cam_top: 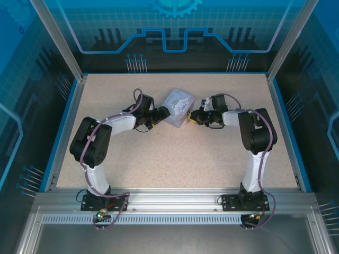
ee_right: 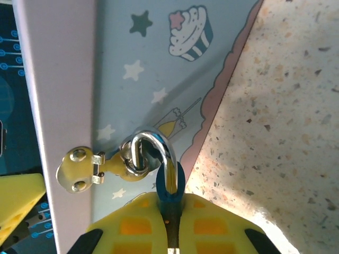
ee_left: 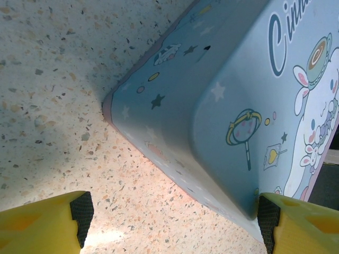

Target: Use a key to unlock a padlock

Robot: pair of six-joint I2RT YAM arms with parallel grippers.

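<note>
We see a pale blue tin (ee_left: 222, 121) lying on the speckled table (ee_left: 53, 79), with one rounded corner turned toward us. Stars and a white long-eared cartoon figure (ee_left: 312, 127) are printed on the tin. Just short of the tin, the left gripper (ee_left: 169, 217) has its jaws wide apart. One yellow finger's dark pad (ee_left: 267, 219) sits just beside the tin's edge. The other pad (ee_left: 82, 211) is well apart from the tin, over bare table.

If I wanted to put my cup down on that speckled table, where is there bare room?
The wide near patch of table between the two arms is bare, as is the far strip behind the tin box. The middle is crowded: left gripper and right gripper flank the tin.
</note>
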